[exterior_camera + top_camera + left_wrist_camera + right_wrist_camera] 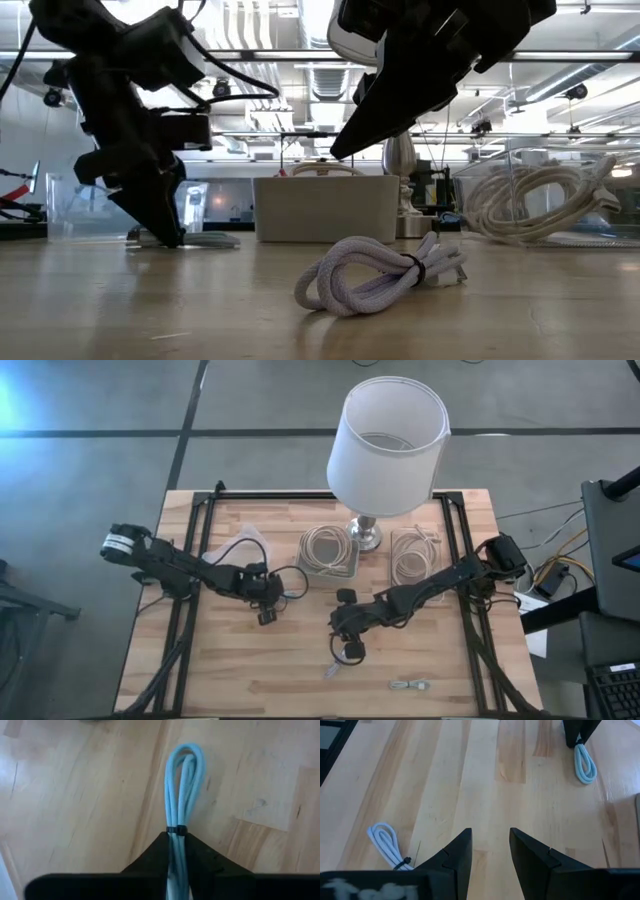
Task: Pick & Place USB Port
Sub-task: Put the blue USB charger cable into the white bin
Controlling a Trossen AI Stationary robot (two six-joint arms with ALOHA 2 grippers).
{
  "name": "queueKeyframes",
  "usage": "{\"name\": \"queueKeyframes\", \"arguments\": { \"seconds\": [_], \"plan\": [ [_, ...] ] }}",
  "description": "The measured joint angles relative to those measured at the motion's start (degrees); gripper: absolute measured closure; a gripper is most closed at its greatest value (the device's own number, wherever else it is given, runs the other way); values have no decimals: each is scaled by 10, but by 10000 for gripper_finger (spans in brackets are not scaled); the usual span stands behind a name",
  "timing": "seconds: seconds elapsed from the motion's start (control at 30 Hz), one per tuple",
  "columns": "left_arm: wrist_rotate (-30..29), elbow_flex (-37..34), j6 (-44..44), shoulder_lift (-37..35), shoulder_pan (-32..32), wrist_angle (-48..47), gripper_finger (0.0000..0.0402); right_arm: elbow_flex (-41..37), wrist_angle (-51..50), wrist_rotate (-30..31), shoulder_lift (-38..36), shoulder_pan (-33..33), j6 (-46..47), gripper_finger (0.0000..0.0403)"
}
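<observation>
High view: wooden table (pixel 240 680) w/ lamp (pixel 387 435) at the far edge, white box (pixel 328 550) of coiled cable just beside its base, clear tray (pixel 415 555) of cable on the other side. Left gripper (pixel 266 615) sits left of centre; right gripper (pixel 350 647) near centre, toward the front edge. One cable bundle (pixel 333 669) lies just below the right gripper; a second small bundle (pixel 409 684) lies near the front edge, apart from both arms. Low view: white braided cable (pixel 380 277), tied w/ a dark band, lies flat on the wood in front; left gripper (pixel 160 225) reaches down to the table, right gripper (pixel 350 140) hangs above it. Left wrist view: fingers (pixel 150 865) closed narrow on a pale blue looped cable (pixel 182 795), gripped just behind its black tie. Right wrist view: fingers (pixel 455 855) spread apart, holding nothing, bare wood between them; a white cable loop (pixel 387 842) lies beside one finger, left arm's cable (pixel 584 765) farther off.
</observation>
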Motion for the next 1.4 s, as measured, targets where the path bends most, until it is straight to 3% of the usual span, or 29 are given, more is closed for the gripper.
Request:
{"name": "queueKeyframes", "arguments": {
  "seconds": [0.07,0.3,0.5,0.83,0.97,1.07,1.3,1.4],
  "plan": [
    [-2,7,2,0,-3,2,372,0,0,0,0,0,0,278],
    [-36,80,28,-7,-15,-34,374,0,0,6,0,0,-17,279],
    [-74,144,31,-30,-15,-138,347,0,-2,6,0,0,1,284],
    [-204,208,-74,-124,-18,-360,369,-6,-5,4,0,1,71,285],
    [-258,201,-169,-178,-15,-457,362,-7,-2,4,0,3,77,290],
    [-267,177,-224,-206,-11,-492,362,-7,2,4,0,8,77,296],
    [-266,71,-262,-226,-3,-420,352,-7,7,-8,0,16,71,310],
    [-266,29,-263,-224,6,-381,343,-7,22,-10,0,16,26,316]
  ]
}}
